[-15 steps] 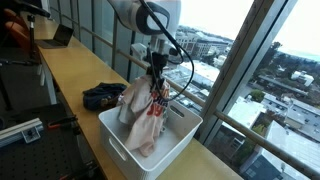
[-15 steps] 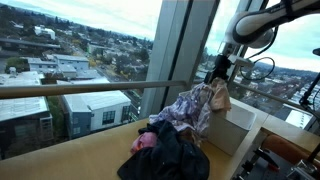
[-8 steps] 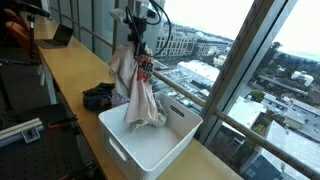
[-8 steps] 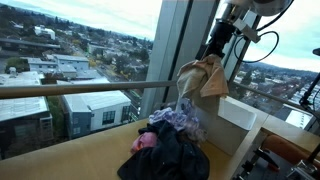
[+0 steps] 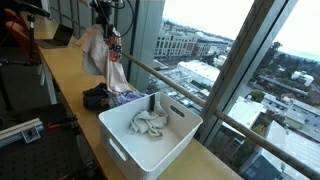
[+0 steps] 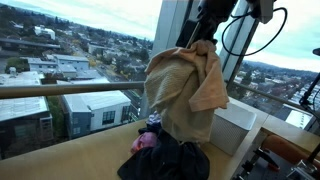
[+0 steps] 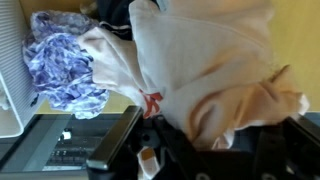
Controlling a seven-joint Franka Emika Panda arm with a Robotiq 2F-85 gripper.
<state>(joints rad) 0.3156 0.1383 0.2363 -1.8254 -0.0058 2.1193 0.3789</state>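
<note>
My gripper (image 5: 107, 26) is shut on a pale peach and white garment (image 5: 101, 56), which hangs from it high over the wooden counter. In an exterior view the garment (image 6: 184, 92) drapes wide below the gripper (image 6: 208, 36). Directly under it lies a pile of dark clothes (image 5: 100, 97) with a pink piece (image 6: 146, 143). In the wrist view the garment (image 7: 200, 60) fills most of the picture and the black fingers of the gripper (image 7: 198, 132) show at the bottom. A purple floral cloth (image 7: 60, 70) shows below. The white bin (image 5: 120, 145) stands beside the pile and holds a crumpled whitish cloth (image 5: 150, 123).
The counter (image 5: 60, 75) runs along a tall window with a metal rail (image 6: 70, 88). A laptop (image 5: 60, 37) sits at the counter's far end. A white and black device (image 5: 20, 130) lies at the near left edge. The bin (image 6: 236, 124) stands beside the pile.
The gripper has risen out of the bin with the garment and carried it sideways over the dark clothes pile. One whitish cloth now shows lying in the bin.
</note>
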